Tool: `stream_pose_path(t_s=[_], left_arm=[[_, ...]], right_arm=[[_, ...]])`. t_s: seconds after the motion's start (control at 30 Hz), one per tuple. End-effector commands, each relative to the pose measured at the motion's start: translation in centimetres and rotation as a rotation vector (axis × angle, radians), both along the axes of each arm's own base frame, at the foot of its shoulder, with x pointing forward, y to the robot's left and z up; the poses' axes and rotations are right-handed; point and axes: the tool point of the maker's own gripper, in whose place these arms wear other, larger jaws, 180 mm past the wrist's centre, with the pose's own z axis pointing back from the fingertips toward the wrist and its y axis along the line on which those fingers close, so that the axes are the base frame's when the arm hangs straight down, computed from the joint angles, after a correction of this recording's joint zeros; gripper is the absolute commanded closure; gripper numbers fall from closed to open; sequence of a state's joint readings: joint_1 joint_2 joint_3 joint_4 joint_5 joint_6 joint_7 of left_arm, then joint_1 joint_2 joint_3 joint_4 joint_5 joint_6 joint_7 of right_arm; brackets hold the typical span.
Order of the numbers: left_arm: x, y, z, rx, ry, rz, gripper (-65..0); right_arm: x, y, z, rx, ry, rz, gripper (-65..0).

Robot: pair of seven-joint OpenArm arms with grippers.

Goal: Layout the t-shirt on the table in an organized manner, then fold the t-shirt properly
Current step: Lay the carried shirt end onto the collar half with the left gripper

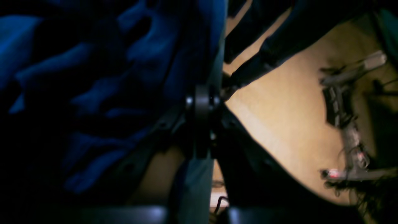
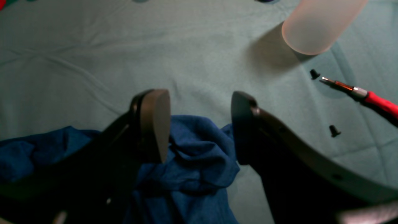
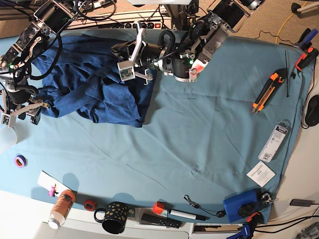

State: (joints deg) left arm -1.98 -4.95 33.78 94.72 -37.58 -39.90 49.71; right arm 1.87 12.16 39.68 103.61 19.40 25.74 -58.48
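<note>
The navy-blue t-shirt lies crumpled on the far left part of the teal table. My left gripper is at the shirt's right edge. In the left wrist view its fingers meet at the centre, shut on nothing above the t-shirt. My right gripper is at the shirt's left edge. In the right wrist view it is open, its two fingertips straddling a bunched edge of the t-shirt on the table.
A frosted cup, a red-handled screwdriver and two black screws lie close to the right gripper. An orange utility knife, a white card, a black mug and a purple tape ring sit along the table's edges.
</note>
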Motion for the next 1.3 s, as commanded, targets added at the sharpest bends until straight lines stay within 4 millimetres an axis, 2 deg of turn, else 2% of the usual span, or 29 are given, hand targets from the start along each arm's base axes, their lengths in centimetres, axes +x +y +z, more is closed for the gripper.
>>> stream_pose_path(t_s=[0.0, 0.07, 0.13, 0.2, 0.33, 0.57, 0.7, 0.9, 1.1, 1.27], left_arm=[[1.2, -0.5, 2.5, -0.083, -0.027, 0.024, 0.0], [3.5, 0.3, 2.8, -0.088, -0.03, 0.126, 0.0], [6.4, 1.7, 2.2, -0.046, -0.047, 0.255, 0.0], [8.4, 3.2, 1.3, 0.014, -0.07, 0.343, 0.0], [10.5, 5.3, 0.1, 0.099, -0.105, 0.435, 0.0], [10.0, 5.4, -0.8, 0.122, -0.092, 0.432, 0.0], [10.2, 5.2, -0.5, 0.098, -0.099, 0.442, 0.0], [9.7, 5.0, -1.2, 0.106, -0.085, 0.434, 0.0], [7.8, 3.1, -2.3, 0.149, -0.106, 0.38, 0.0], [4.2, 0.1, -1.9, 0.118, -0.103, 0.249, 0.0]], right_arm=[[0.6, -0.2, 1.7, -0.028, -0.053, 0.01, -30.9], [0.6, -0.2, 1.7, -0.028, -0.053, 0.01, -30.9], [0.6, -0.2, 1.7, -0.028, -0.053, 0.01, -30.9], [0.6, -0.2, 1.7, -0.028, -0.053, 0.01, -30.9], [0.6, -0.2, 1.7, -0.028, -0.055, 0.01, -30.9], [0.6, -0.2, 1.7, -0.027, -0.054, 0.01, -30.9], [0.6, -0.2, 1.7, -0.027, -0.054, 0.01, -30.9], [0.6, -0.2, 1.7, -0.027, -0.052, 0.01, -30.9], [0.6, -0.2, 1.7, -0.027, -0.052, 0.01, -30.9], [0.6, -0.2, 1.7, -0.027, -0.052, 0.01, -30.9]])
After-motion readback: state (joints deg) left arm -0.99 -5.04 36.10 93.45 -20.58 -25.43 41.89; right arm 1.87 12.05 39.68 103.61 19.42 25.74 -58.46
